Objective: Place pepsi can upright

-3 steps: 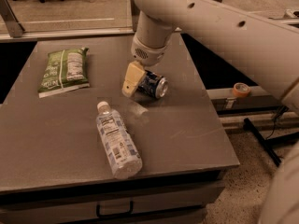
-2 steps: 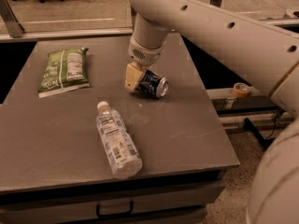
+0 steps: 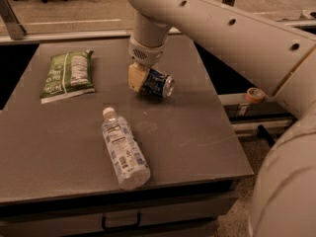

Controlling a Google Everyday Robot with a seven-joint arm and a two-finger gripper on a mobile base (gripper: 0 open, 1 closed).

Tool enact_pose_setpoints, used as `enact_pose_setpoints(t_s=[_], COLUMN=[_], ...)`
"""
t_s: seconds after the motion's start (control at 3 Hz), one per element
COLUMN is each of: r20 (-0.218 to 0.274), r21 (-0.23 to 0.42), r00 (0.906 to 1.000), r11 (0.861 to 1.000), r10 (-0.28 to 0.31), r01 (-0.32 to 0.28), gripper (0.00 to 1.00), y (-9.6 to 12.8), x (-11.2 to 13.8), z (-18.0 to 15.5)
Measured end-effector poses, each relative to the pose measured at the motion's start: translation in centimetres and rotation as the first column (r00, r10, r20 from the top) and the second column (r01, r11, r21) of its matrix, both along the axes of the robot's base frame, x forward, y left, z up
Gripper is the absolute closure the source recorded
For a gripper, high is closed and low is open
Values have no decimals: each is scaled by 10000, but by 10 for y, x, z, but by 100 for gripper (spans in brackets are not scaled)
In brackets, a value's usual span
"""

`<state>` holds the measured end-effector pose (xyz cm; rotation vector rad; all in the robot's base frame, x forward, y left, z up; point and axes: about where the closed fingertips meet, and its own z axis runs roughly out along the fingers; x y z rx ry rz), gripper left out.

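Observation:
The pepsi can (image 3: 159,84), dark blue with white markings, lies on its side near the middle back of the dark table (image 3: 197,132), its silver end facing right. My gripper (image 3: 147,82) comes down from above and is closed on the can's left part. One cream finger (image 3: 135,77) shows on the can's left side; the other is hidden behind the can. The can looks slightly tilted, just at the table surface.
A clear water bottle (image 3: 123,149) with a white cap lies on its side in front of the can. A green snack bag (image 3: 66,75) lies at the back left. The table's right edge is close to the can. A tape roll (image 3: 254,95) sits on a rail at the right.
The gripper and the can have shifted slightly up and back together; the can's silver end now points a bit more upward. The bottle and the bag have not moved.

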<state>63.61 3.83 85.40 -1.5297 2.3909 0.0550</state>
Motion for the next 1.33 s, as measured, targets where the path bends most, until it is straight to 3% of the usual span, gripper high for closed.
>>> enact_pose_setpoints(t_s=[0.33,0.67,1.0,1.33], r20=[659,1221,1713,2458], r21=[1087,2925,4560,5977], r00=[9907,9633,9322,9051], r11=[9861,9188,8130,6808], r10=[1192,2391,3189,3470], r01=[-1259,-2652,-3620,-4233], gripper=[100,100,100,100], y=[17,22,21,8], x=[-7,-27,-48,-69], z=[36,64,68,77])
